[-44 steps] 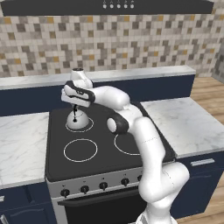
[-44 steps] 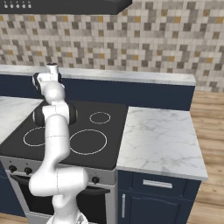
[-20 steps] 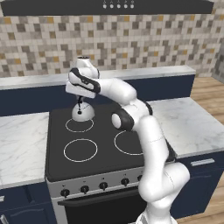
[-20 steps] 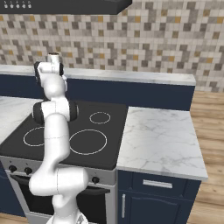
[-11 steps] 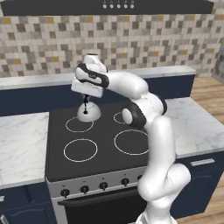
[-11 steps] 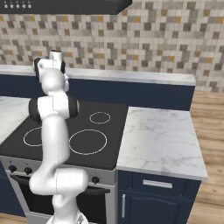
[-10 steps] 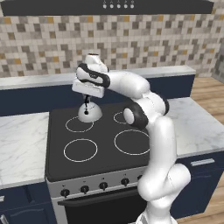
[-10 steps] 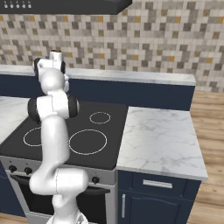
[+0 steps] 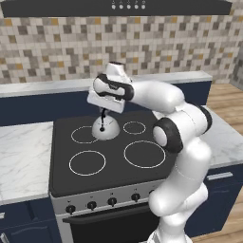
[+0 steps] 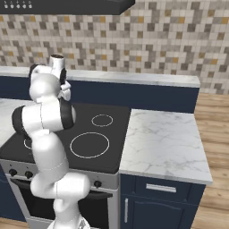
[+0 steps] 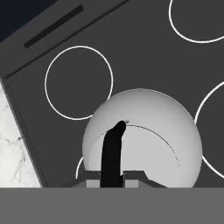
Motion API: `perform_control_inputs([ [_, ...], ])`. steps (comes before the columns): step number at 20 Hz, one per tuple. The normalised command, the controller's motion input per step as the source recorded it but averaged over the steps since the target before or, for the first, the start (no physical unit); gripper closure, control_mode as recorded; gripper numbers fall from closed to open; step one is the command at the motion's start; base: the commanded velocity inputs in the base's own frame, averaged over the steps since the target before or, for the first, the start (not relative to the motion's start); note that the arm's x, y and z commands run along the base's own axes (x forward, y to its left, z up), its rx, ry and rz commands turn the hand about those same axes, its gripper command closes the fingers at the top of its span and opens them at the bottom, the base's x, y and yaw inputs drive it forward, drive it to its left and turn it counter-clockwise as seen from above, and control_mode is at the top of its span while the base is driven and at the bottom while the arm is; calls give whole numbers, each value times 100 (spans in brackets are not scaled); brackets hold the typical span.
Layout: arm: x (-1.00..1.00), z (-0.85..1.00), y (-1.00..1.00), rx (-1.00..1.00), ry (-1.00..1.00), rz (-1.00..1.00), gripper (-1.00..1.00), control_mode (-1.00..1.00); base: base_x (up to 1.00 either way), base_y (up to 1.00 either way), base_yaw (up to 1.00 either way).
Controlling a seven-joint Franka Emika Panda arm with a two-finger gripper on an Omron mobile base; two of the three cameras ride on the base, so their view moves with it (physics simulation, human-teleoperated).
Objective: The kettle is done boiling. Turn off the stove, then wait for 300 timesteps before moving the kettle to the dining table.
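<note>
The black flat glass cooktop with white ring burners [image 9: 114, 156] has one small squat silver-grey dome kettle [image 9: 105, 128] held in the air above it. From the left base cam the kettle hangs between the two back rings, the back-left ring at its 9 o'clock and the back-right at its 3 o'clock. The white arm's jaws [image 9: 102, 114] are pinched shut on the kettle's thin black arched handle [image 11: 112, 154], straight above the dome.

Risks, as I judge them: the handle is thin, so the kettle could swing or slip out if the arm jerks. It could also knock the marble worktop [image 10: 161, 143] on a wide swing.

Count:
- 1 cooktop, 4 rings
- front knobs [image 9: 111, 201]: 4 showing, the rest behind the arm
- 1 kettle
</note>
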Motion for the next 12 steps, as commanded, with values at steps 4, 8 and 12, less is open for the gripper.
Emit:
perform_control_inputs([
  [4,-64,44,-20,0,0,-1,100,-100,0,0,0],
  [8,-58,46,-19,0,0,-3,100,-100,0,0,0],
  [12,-54,40,-23,0,0,-2,100,-100,0,0,0],
])
